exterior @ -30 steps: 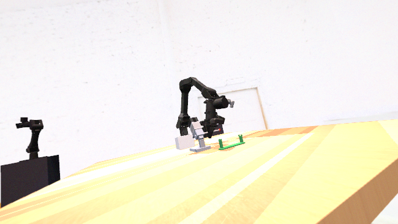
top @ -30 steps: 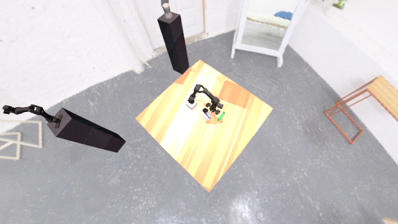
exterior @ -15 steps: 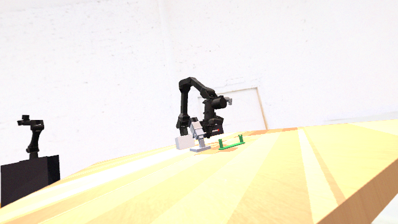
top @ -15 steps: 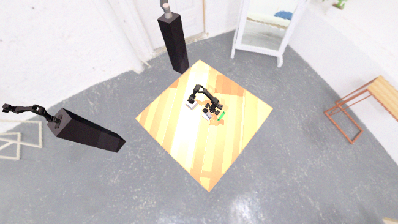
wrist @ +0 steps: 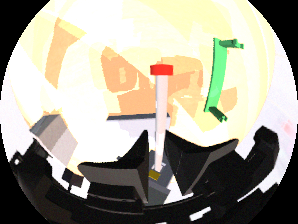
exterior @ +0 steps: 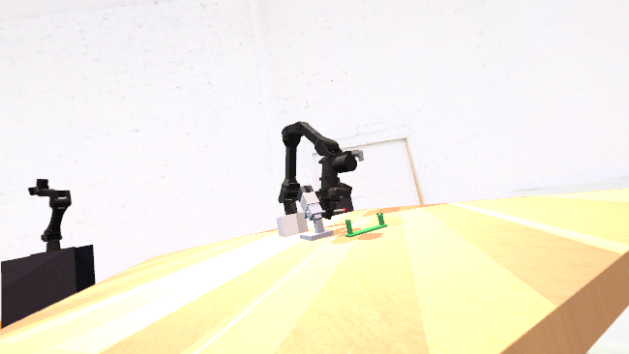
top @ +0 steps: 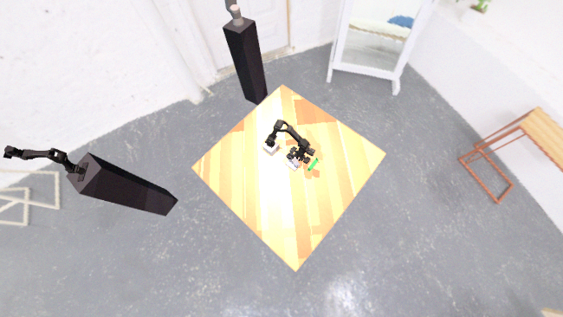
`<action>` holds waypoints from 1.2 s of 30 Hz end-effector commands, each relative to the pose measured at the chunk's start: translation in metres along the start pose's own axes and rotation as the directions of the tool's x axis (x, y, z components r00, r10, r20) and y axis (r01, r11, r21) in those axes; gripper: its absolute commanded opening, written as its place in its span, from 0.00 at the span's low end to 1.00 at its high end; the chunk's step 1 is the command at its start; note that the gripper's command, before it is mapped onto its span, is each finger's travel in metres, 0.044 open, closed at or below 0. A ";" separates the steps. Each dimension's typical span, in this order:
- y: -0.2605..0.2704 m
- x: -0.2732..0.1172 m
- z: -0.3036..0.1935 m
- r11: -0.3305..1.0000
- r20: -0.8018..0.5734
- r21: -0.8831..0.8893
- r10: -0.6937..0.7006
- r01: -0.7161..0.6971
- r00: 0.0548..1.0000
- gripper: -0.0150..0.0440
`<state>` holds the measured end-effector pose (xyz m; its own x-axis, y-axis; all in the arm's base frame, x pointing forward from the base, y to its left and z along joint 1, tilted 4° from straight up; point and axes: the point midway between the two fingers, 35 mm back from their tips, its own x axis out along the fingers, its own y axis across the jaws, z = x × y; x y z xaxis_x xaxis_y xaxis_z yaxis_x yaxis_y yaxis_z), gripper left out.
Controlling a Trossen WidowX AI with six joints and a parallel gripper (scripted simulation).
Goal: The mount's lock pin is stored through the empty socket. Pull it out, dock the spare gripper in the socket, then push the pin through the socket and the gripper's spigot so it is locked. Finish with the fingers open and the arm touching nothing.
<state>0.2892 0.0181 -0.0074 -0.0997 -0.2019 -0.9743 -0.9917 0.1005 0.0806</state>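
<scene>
So the fingers on the gripper (top: 298, 158) (exterior: 330, 213) (wrist: 157, 150) are slightly apart, with a bit of gap around the red-headed pin (exterior: 337, 211) (wrist: 161, 107). The pin sticks out sideways from the grey mount (top: 293, 164) (exterior: 316, 235). There's a green rack (top: 313, 164) (exterior: 366, 230) (wrist: 217, 75) near the mount on the wooden table (top: 281, 225) (exterior: 310, 290), and a pale block (top: 271, 149) (exterior: 292, 224) by the arm's foot. Labels are too small to tell.

The lock pin (exterior: 337, 211) (wrist: 161, 110), a slim pale rod with a red head, lies roughly level, sticking out beside the mount's upper part. The grey mount (exterior: 316, 235) stands upright on the counter (top: 277, 208) (exterior: 271, 300). Above its post, the pale, dark-tipped spare gripper (exterior: 310, 198) leans at a tilt; its seating is unclear.
</scene>
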 end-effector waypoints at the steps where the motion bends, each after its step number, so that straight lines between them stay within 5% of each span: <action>1: 0.000 0.000 0.000 1.000 0.000 0.000 0.000 0.000 1.000 0.52; 3: 0.000 0.000 0.000 1.000 0.000 0.000 0.000 0.000 1.000 0.59; 36: 0.009 -0.053 0.026 0.999 -0.024 -0.021 0.036 -0.037 0.999 0.59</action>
<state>0.2863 0.0500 0.0326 -0.1398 -0.2236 -0.9646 -0.9886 0.0861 0.1233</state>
